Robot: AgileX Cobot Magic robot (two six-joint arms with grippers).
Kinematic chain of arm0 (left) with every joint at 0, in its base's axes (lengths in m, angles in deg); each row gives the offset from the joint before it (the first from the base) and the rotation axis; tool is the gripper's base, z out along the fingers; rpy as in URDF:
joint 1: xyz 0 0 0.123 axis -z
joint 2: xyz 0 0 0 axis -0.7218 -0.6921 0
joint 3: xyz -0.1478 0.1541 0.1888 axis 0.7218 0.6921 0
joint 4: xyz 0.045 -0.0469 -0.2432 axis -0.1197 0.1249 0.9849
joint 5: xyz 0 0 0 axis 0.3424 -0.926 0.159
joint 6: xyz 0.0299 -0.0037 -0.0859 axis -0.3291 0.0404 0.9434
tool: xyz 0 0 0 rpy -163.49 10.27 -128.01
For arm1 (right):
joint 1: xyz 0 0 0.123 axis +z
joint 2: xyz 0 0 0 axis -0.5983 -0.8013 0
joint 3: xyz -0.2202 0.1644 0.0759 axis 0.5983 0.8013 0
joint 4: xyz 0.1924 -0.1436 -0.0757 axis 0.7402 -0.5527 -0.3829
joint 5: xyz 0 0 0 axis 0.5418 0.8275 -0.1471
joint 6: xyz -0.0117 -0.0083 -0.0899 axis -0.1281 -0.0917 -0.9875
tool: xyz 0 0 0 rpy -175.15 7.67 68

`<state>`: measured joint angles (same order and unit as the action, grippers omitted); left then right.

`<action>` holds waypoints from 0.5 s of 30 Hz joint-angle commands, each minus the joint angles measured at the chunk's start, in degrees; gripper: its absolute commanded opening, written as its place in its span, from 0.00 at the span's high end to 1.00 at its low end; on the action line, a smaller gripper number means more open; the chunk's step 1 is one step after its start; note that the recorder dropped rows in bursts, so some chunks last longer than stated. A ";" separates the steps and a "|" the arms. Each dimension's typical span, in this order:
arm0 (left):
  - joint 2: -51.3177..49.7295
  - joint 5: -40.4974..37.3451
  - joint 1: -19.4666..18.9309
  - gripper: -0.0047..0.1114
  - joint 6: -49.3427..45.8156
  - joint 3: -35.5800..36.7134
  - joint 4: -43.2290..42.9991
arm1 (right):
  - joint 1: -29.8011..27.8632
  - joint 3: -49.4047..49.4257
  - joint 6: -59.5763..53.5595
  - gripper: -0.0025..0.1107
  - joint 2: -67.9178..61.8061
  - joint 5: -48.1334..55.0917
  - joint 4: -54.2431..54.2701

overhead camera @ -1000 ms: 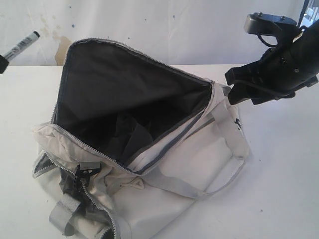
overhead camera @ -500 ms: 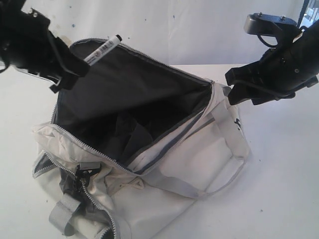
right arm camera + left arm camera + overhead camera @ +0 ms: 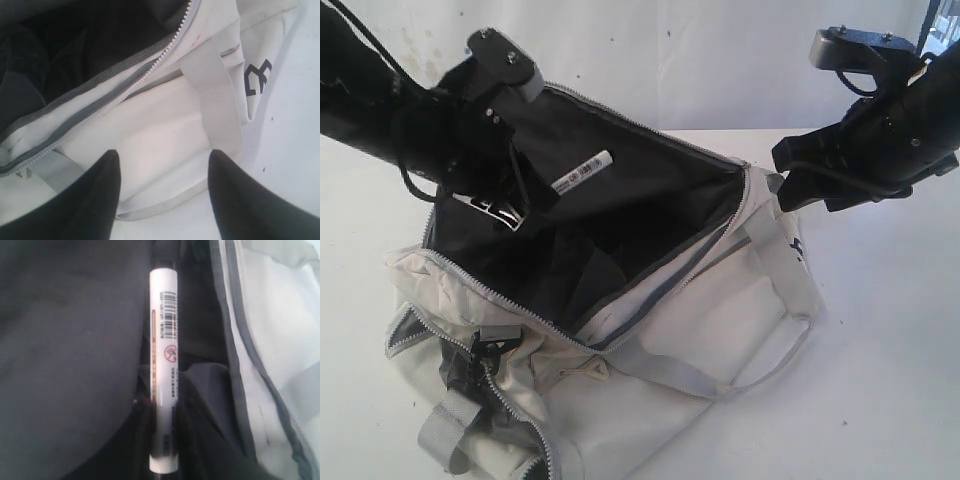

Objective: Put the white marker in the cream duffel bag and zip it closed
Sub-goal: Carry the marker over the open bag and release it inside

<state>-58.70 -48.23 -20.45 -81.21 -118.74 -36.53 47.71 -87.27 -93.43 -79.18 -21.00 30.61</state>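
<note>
The cream duffel bag (image 3: 720,320) lies on the table with its main zipper wide open, showing black lining (image 3: 620,210). My left gripper (image 3: 535,195) is shut on the white marker (image 3: 582,171), holding it over the open mouth. In the left wrist view the white marker (image 3: 164,365) points into the dark lining, with the bag's cream side (image 3: 280,330) beside it. My right gripper (image 3: 790,175) hangs open above the bag's right end. In the right wrist view its dark fingers (image 3: 107,180) frame the cream duffel bag (image 3: 165,120), a grey strap (image 3: 215,95) and the logo (image 3: 256,77).
A white table (image 3: 880,380) carries the bag. A second zippered pocket with a black buckle (image 3: 485,350) and a grey strap (image 3: 445,435) sits at the bag's near left end. A stained white wall (image 3: 670,50) stands behind.
My left arm has come in from the left with the marker, moving right and down until the marker sits over the bag's open mouth. The right arm has not moved.
</note>
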 commanded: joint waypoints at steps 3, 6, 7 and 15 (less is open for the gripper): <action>-4.96 2.04 0.31 0.96 -2.05 0.09 0.98 | -0.20 0.14 0.03 0.54 0.52 -1.21 -0.36; -6.49 3.81 0.31 0.96 -2.05 0.09 1.37 | -0.20 0.14 0.03 0.54 0.52 -1.97 -0.36; -6.96 4.21 0.31 0.96 -2.05 0.09 1.62 | -0.20 0.14 0.03 0.54 0.52 -1.97 -0.36; -6.99 5.60 0.31 0.67 -2.05 -0.01 1.89 | -0.20 0.14 0.03 0.54 0.52 -2.44 -0.36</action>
<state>-65.86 -43.53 -20.45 -83.23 -118.64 -35.48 47.71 -87.27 -93.43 -79.18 -22.80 30.61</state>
